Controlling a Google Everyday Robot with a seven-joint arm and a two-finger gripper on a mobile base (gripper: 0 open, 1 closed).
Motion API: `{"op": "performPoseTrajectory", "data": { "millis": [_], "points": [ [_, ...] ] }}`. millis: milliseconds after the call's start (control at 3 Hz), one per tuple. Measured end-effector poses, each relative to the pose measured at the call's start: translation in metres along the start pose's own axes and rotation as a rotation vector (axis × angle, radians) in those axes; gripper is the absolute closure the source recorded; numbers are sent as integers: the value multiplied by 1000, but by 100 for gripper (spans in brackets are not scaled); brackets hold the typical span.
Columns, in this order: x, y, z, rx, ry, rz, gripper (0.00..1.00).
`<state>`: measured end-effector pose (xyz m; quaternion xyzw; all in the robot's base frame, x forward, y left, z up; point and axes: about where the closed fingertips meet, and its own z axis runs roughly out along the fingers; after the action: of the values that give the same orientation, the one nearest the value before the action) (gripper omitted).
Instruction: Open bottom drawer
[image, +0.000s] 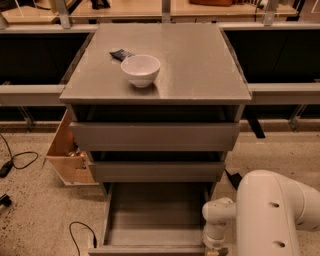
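Observation:
The grey cabinet has three handleless drawers. The bottom drawer (155, 215) is pulled far out toward me, and its plain grey box interior shows with nothing in it. Its slim front edge (150, 249) lies along the bottom of the view. The two taller-fronted drawers (155, 136) above it are shut. My white arm (272, 215) fills the lower right. The gripper (216, 250) hangs at the right end of the drawer front, mostly cut off by the bottom edge.
A white bowl (140, 70) and a small dark packet (121, 54) sit on the cabinet top (200, 65). A light wooden box (67, 155) stands at the cabinet's left. Black cables (20, 160) lie on the speckled floor at left. Dark shelving flanks both sides.

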<state>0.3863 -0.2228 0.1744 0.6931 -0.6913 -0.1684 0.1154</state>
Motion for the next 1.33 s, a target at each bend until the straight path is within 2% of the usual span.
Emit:
{"op": "performPoseTrajectory", "data": {
  "millis": [333, 667, 1333],
  "points": [
    [0, -1, 0, -8, 2, 2, 100],
    [0, -1, 0, -8, 2, 2, 81],
    [0, -1, 0, -8, 2, 2, 35]
  ]
}}
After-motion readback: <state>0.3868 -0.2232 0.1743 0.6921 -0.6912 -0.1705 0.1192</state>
